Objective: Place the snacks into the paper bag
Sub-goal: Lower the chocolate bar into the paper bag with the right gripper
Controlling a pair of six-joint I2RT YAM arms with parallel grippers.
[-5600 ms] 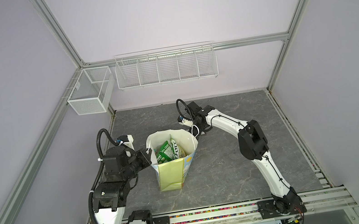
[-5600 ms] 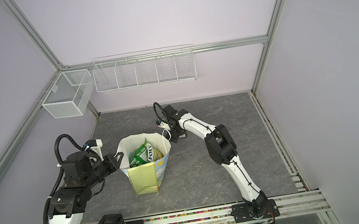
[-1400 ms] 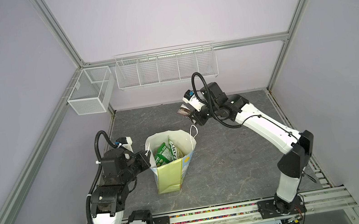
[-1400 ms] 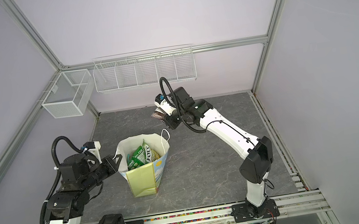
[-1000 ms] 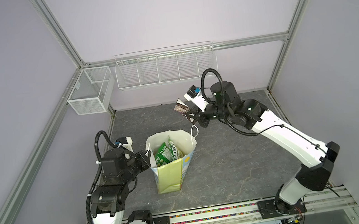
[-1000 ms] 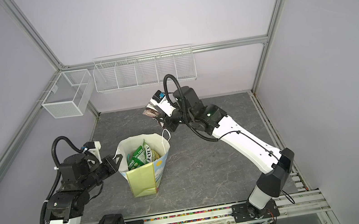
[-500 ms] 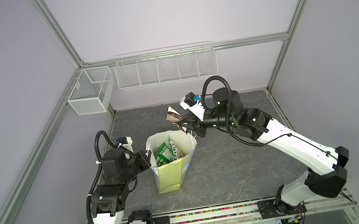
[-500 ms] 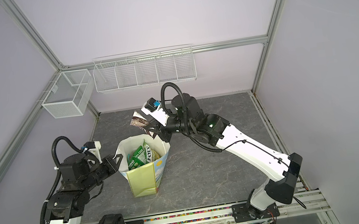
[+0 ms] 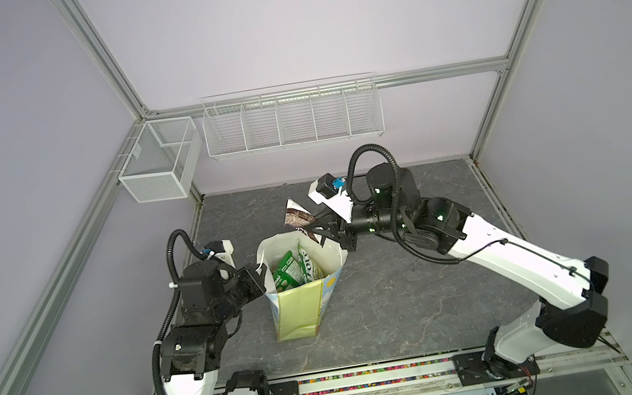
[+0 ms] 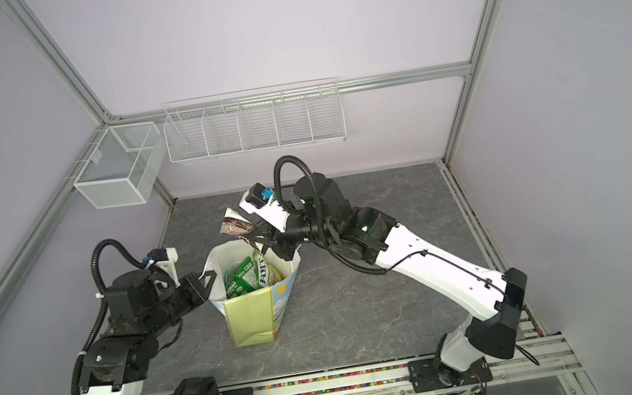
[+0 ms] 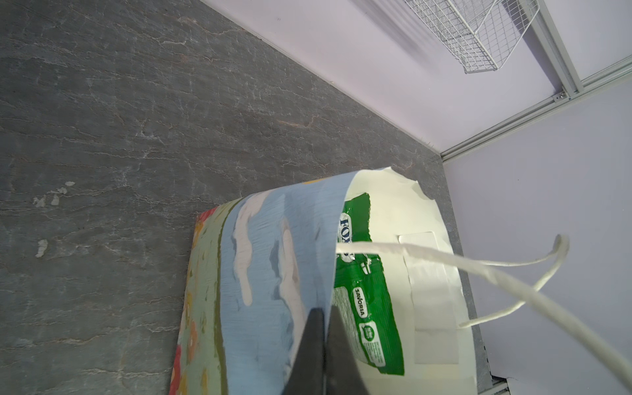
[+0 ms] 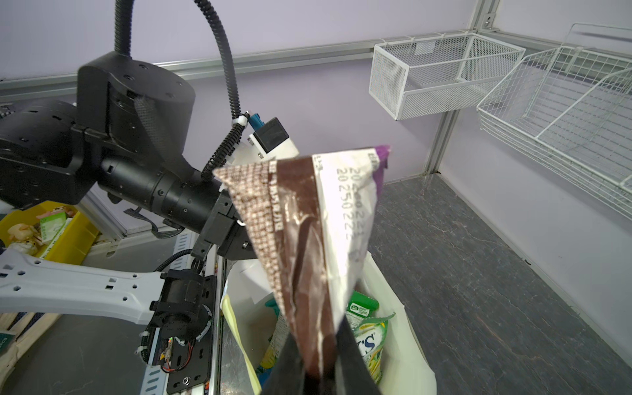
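The snacks [image 10: 242,280] are half hidden within the paper bag [image 10: 249,317]; one end of the brown packet [image 12: 301,222] is covered by the right gripper [image 12: 319,330].

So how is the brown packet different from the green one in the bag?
The brown packet hangs in the air over the rim of the paper bag, pinched by the right claw; the green packet already sits inside the bag. The brown packet is dark brown with a white back; the green packet is bright green. Both are crinkly snack wrappers.
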